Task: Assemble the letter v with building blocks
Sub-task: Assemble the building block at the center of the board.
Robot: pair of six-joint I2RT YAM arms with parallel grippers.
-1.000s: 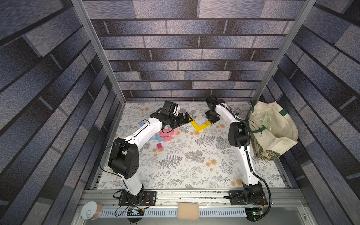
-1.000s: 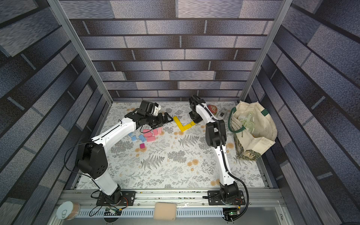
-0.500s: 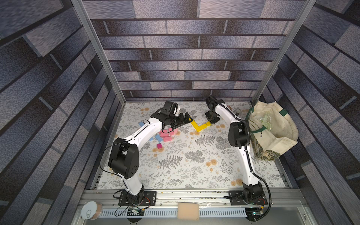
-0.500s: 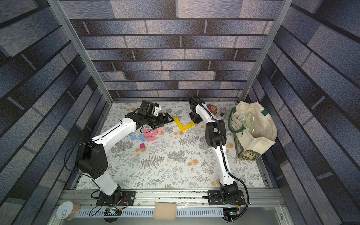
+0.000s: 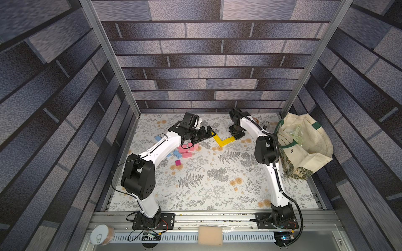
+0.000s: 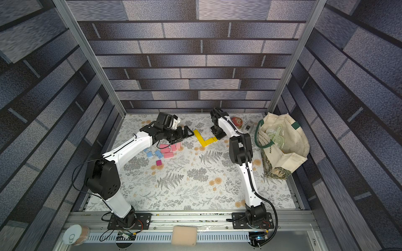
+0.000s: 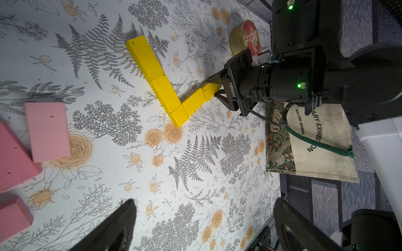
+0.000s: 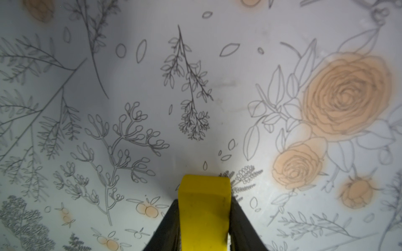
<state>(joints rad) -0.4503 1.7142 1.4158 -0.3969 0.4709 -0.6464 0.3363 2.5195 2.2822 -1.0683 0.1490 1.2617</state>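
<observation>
Floral bench (image 5: 217,184). Left gripper (image 6: 188,133), spread wide and empty, hovers just beside one tip of the angle of yellow blocks (image 7: 165,91). Right gripper (image 7: 214,88) straddles the end block (image 8: 204,195) at the opposite tip, which lies on the bench; grasped or released, cannot tell. Pink blocks (image 5: 187,150), blue blocks (image 5: 177,153) and cube (image 5: 178,162) lie to the near left of the left gripper, by its arm.

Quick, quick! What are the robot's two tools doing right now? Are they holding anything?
Left tool: open, holding nothing.
Right tool: closed in around the end of a yellow block; gripping or loose, cannot tell.
</observation>
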